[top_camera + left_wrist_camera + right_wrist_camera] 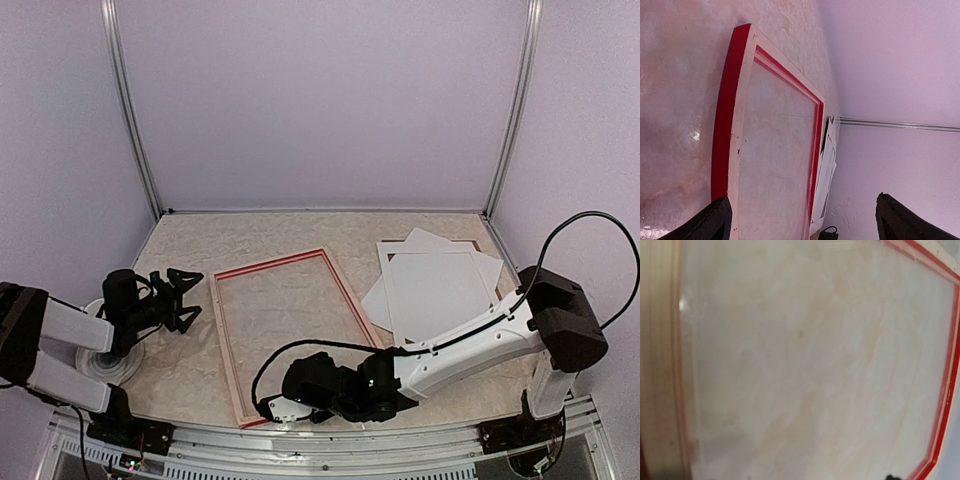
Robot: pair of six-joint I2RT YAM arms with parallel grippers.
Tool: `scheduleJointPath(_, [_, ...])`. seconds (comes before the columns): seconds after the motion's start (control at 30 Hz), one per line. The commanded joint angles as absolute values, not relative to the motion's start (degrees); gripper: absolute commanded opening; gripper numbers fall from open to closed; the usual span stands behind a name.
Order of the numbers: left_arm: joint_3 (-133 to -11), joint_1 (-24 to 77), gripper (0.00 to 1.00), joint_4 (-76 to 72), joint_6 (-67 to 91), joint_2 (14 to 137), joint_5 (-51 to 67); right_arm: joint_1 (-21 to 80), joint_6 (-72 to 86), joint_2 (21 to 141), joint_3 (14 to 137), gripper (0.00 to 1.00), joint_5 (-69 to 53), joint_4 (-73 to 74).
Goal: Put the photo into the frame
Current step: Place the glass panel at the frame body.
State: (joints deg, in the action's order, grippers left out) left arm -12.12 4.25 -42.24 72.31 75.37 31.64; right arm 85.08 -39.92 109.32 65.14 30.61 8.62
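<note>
The frame (285,262) lies flat left of the table's middle, pale wood back up, with red showing along its edges. The left wrist view shows its red side (722,130); the right wrist view is filled by its clear pane (805,360) and a pale wood rail. Overlapping white sheets (435,290) lie to the right of it. One has a window, and I cannot tell which is the photo. My left gripper (185,295) (807,222) stands open just left of the frame. My right gripper (275,405) hovers at the frame's near left corner, its fingers hidden.
A white round disc (100,360) sits under the left arm at the table's left edge. Metal posts (135,120) and purple walls close in the back and sides. The right arm's black cable (600,225) loops at the far right.
</note>
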Motion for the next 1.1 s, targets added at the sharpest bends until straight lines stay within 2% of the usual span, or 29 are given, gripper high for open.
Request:
scheduleJointPath(0.0, [-11.3,4.6,0.99,-44.0,72.5,74.4,31.4,84.7,-38.2,107.6,66.8,0.73,28.4,13.9])
scheduleJointPath(1.07, [-11.2,4.6,0.99,-43.8,73.1,73.5,31.7,83.1,-38.3,109.2,70.2,0.73,25.3,19.1])
